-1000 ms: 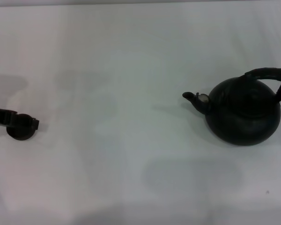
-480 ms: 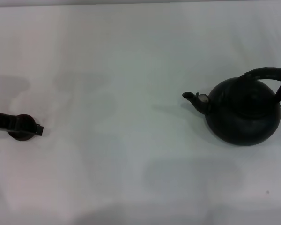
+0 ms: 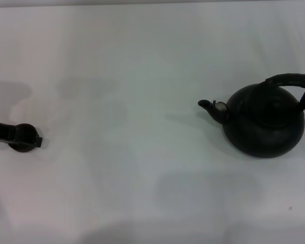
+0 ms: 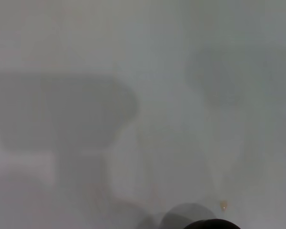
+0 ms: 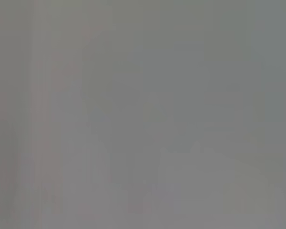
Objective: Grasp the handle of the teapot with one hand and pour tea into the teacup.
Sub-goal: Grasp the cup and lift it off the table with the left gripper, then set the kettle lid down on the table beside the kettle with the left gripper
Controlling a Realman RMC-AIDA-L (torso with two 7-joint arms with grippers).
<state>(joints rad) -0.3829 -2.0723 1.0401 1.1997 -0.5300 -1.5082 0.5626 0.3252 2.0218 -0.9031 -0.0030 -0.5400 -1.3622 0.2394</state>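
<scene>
The teapot (image 3: 264,122) stands on the table (image 3: 142,66) at about 3 o'clock, spout toward 9 o'clock. The teacup (image 3: 23,141) sits well apart at 9 o'clock, with the left hand (image 3: 34,139) over it.

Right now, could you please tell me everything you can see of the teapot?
The teapot is a round, squat pot in matte black, standing upright on the white table on the robot's right side. Its short spout, with a pale patch at the base, points toward the robot's left. A thick ribbed black handle arches over its top. Nothing touches it but the table, and no gripper is near it.
</scene>
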